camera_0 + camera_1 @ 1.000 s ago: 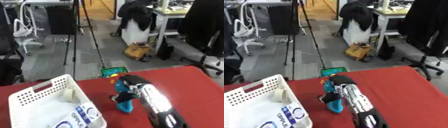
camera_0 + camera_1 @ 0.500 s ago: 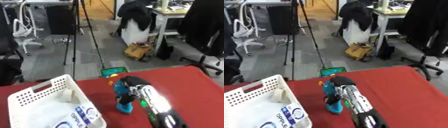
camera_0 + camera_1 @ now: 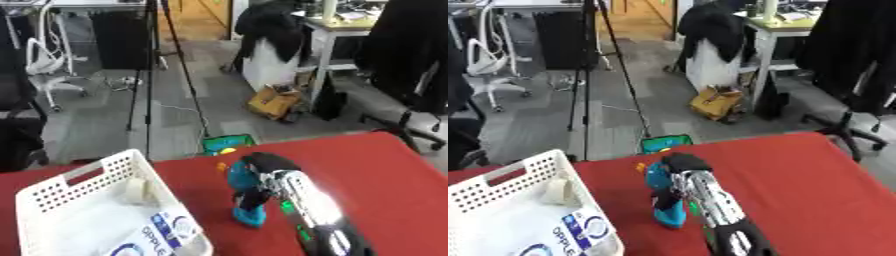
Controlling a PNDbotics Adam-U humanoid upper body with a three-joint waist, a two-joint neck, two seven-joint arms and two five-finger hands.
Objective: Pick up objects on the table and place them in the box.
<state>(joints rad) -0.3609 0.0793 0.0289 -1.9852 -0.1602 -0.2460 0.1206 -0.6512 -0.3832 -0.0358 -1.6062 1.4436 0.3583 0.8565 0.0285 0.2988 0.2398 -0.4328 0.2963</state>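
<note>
Left eye view, lower left: white box (image 3: 61, 200) w/ a pale roll and a blue-labelled packet inside, same as 1 s ago. Centre frame: right robot hand (image 3: 255, 175), fingers curled round the teal toy (image 3: 248, 197), which stands on the red counter (image 3: 385, 165). Little has shifted, so lift prob. not begun. Toy's shape blurred; contact hidden. Left robot hand out of frame.

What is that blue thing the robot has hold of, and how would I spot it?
Find the red table, then the white basket on its left. Just right of the basket stands a teal, drill-shaped tool, upright on its base, with the robot's right hand wrapped around its top. It is the only teal object standing on the cloth.
</note>
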